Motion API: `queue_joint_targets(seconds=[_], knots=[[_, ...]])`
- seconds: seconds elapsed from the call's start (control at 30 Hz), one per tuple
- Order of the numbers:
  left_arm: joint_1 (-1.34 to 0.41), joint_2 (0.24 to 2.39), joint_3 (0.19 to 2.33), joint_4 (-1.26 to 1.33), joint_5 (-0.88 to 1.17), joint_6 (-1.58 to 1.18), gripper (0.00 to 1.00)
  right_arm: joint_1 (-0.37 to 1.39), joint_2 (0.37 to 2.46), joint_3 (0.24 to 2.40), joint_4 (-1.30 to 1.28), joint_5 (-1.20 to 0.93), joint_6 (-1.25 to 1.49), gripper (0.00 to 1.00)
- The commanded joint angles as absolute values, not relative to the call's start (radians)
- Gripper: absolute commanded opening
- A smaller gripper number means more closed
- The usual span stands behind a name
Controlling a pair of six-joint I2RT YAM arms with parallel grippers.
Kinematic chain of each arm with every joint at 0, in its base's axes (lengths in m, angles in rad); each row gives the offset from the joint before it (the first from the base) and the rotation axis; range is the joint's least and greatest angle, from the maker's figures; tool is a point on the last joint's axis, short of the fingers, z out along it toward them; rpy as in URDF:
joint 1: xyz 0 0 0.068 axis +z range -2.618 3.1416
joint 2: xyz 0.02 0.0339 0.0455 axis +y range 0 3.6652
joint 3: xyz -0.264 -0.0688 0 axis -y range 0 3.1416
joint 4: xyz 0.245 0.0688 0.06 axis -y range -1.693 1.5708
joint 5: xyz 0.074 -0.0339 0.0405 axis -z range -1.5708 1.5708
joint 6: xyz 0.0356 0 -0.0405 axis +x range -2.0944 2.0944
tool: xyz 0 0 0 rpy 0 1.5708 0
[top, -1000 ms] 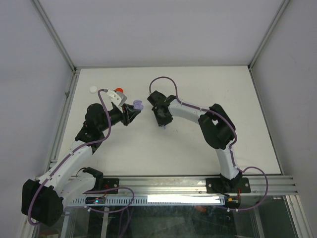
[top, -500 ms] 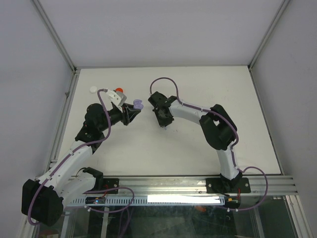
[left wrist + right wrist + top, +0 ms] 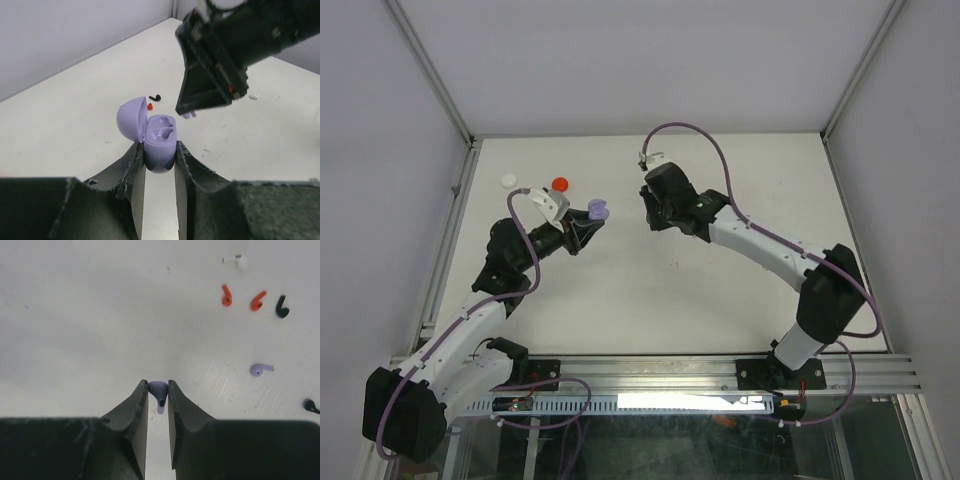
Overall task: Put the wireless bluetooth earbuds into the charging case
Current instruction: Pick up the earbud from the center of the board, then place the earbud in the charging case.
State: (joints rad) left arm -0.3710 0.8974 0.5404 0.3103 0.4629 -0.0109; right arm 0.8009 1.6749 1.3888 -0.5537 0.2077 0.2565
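From overhead, my left claw [image 3: 588, 224] grips the lavender charging case [image 3: 598, 211] above the counter [image 3: 720, 290], with the right claw [image 3: 653, 212] just beside it. From up here I can't make out the right fingers or anything between them. A red round case [image 3: 560, 185] and a white round case [image 3: 508, 180] sit behind the left arm. On the left wrist camera the case is pinched between both fingers, its lid hinged open to the left and both wells showing bare. The right arm's black wrist [image 3: 215, 55] looms over it and blocks much of the counter behind. A few loose earbuds [image 3: 156, 97] peek out (one red speck is half hidden by the lid). On the right wrist camera the claw is pressed onto a lavender earbud [image 3: 158, 389], stem down. Beyond lie a white earbud [image 3: 239, 261], two red earbuds [image 3: 226, 296], a black earbud [image 3: 282, 306], a second lavender one [image 3: 260, 370] and another black one [image 3: 311, 405] cut off by the frame edge.
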Motion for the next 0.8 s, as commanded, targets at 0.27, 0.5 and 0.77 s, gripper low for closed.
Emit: queue_joint_targets(seconds=[0.27, 0.5, 0.77], knots=[[-0.362, 0.835, 0.456, 0.616, 0.609, 0.005, 0.00, 0.858, 1.328, 1.261, -0.157, 0.238, 0.157, 0.15], [-0.362, 0.881, 0.437, 0.770, 0.661, -0.027, 0.00, 0.912, 1.216, 1.188, 0.040, 0.181, 0.110, 0.15], [-0.362, 0.871, 0.391, 0.875, 0.677, -0.031, 0.00, 0.971, 1.162, 1.105, 0.248, 0.027, 0.088, 0.15]])
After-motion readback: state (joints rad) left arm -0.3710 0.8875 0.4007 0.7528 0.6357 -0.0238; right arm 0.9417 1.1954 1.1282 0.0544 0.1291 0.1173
